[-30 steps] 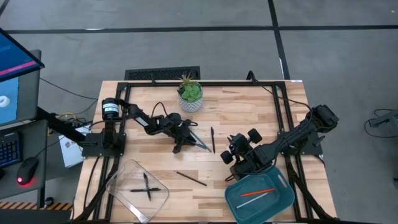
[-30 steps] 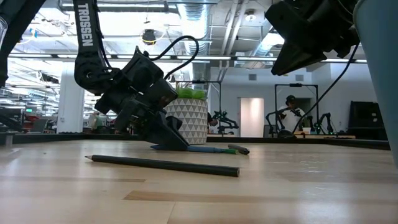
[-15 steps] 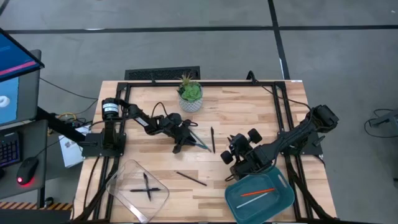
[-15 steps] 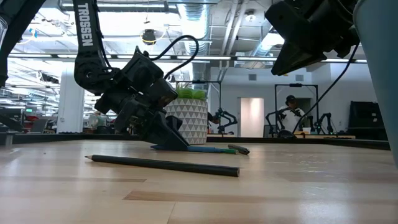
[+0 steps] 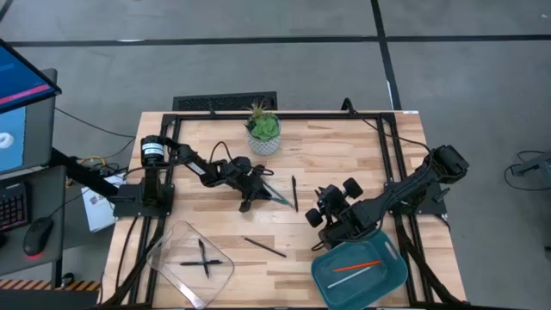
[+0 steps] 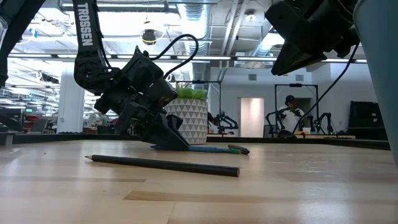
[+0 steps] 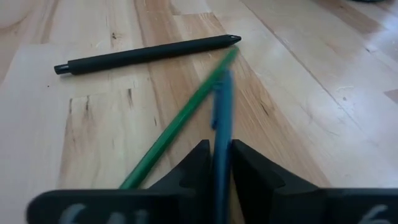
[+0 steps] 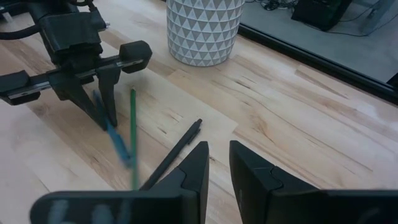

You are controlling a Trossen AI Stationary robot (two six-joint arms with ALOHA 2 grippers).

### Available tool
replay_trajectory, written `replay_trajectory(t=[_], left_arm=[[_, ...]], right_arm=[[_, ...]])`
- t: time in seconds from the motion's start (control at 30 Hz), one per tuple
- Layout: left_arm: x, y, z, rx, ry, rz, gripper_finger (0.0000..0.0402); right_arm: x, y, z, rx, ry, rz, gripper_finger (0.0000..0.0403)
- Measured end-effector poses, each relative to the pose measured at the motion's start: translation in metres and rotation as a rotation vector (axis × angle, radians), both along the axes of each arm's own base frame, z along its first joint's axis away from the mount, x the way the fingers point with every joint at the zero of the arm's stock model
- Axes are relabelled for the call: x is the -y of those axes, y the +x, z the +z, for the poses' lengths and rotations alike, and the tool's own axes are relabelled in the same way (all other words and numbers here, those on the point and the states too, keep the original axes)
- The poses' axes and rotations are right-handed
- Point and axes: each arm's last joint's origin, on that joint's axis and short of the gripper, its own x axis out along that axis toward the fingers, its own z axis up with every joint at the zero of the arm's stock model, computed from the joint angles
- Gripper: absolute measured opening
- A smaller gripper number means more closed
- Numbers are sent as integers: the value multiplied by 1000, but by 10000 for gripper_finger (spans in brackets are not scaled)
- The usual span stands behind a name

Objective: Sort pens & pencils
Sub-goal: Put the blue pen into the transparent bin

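In the clear tray [image 5: 164, 250] at the left front corner, two dark pens [image 5: 202, 259] are seen lying crossed. Mid-table, the left gripper [image 7: 216, 163] is seen pinched on a blue pen [image 7: 222, 127]; its long axis runs straight out from the fingers, tip down towards the board. A green pencil [image 7: 180, 121] lies just beside it, slanting off towards a black pen [image 7: 146, 54] set crosswise beyond. A dark pencil [image 5: 264, 247] lies nearer the front edge. The right gripper [image 8: 216, 163] hovers to the right with fingers slightly parted, holding nothing. An orange-red pencil [image 5: 357, 266] rests in the teal bin [image 5: 392, 280].
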Motion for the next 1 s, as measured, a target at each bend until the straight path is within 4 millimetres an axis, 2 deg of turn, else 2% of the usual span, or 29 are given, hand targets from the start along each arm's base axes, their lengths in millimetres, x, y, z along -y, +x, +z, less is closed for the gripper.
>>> replay_trajectory(t=[0.13, 0.37, 0.57, 0.83, 1.0], left_arm=[[0, 0, 0, 4, 9, -5, 15], [0, 0, 0, -7, -9, 20, 32], [0, 0, 0, -4, -1, 15, 14], [0, 0, 0, -4, 1, 15, 26], [0, 0, 0, -4, 1, 15, 17]], right_arm=[[0, 0, 0, 0, 0, 0, 87], [0, 0, 0, 0, 0, 0, 87], [0, 0, 0, 1, 0, 0, 87], [0, 0, 0, 1, 0, 0, 87], [0, 0, 0, 1, 0, 0, 87]])
